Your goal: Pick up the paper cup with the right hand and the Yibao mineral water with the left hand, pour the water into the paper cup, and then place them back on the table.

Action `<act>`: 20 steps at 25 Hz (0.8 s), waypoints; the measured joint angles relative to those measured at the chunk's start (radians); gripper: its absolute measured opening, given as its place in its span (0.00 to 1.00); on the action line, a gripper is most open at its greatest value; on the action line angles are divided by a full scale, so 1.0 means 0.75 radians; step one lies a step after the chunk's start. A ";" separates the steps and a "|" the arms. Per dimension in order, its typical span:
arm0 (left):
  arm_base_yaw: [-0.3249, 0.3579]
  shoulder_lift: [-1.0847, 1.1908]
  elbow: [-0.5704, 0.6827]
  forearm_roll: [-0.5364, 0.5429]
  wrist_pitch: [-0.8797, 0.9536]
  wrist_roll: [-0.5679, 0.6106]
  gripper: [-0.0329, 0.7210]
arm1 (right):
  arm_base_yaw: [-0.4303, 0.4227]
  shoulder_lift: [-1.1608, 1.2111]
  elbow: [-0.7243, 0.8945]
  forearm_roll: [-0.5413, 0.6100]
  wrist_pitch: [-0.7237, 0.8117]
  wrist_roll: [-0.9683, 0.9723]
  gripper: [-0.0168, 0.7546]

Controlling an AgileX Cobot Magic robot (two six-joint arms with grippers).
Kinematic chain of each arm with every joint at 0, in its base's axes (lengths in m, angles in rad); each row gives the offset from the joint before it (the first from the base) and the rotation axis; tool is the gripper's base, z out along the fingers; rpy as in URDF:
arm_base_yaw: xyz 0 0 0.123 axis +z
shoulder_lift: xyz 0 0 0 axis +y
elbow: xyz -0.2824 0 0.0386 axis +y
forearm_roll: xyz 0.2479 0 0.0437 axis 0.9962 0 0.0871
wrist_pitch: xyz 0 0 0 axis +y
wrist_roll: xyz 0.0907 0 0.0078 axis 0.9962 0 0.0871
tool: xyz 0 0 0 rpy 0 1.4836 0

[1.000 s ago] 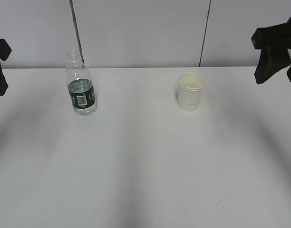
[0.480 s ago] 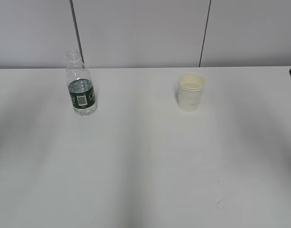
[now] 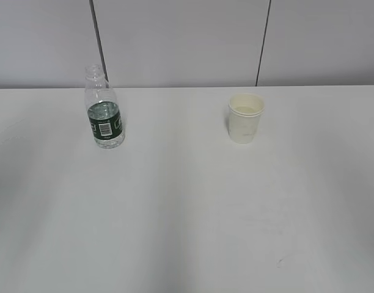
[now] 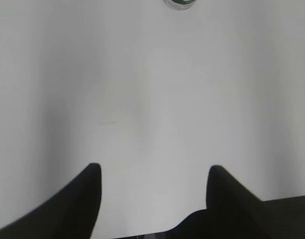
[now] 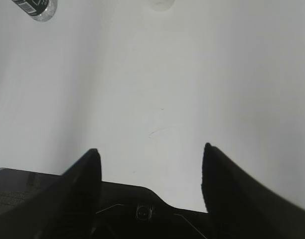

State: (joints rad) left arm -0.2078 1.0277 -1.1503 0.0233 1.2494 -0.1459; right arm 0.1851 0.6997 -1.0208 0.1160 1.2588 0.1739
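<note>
The Yibao mineral water bottle (image 3: pixel 104 110) stands upright on the white table (image 3: pixel 187 207) at the back left, uncapped, with its green label facing me. The paper cup (image 3: pixel 245 117) stands upright at the back right. Neither arm shows in the exterior view. In the left wrist view my left gripper (image 4: pixel 153 172) is open and empty over bare table, with the bottle's base (image 4: pixel 181 4) at the top edge far ahead. In the right wrist view my right gripper (image 5: pixel 150 152) is open and empty, with the bottle (image 5: pixel 35 7) at top left and the cup's base (image 5: pixel 161 4) at the top edge.
A grey panelled wall (image 3: pixel 187 43) with two dark vertical seams runs behind the table's far edge. A faint scratch mark (image 3: pixel 280 262) lies on the tabletop at the front right.
Both arms have withdrawn out of the exterior view: the left went off the left edge, the right off the right edge. The bottle and cup have not moved.
</note>
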 joint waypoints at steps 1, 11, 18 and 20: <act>0.000 -0.032 0.027 0.003 0.001 0.000 0.59 | 0.000 -0.047 0.024 -0.008 0.000 0.000 0.67; 0.000 -0.436 0.293 0.050 0.014 0.000 0.59 | 0.000 -0.408 0.329 -0.257 0.008 -0.008 0.67; 0.000 -0.763 0.472 0.060 0.024 0.000 0.59 | 0.000 -0.661 0.516 -0.267 0.013 -0.008 0.67; 0.000 -0.860 0.522 0.069 0.024 0.000 0.59 | 0.000 -0.721 0.538 -0.268 0.013 -0.008 0.67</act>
State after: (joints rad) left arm -0.2078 0.3829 -0.7589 0.0748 1.2677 -0.1457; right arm 0.1851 0.1592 -0.6170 -0.0848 1.2686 0.1677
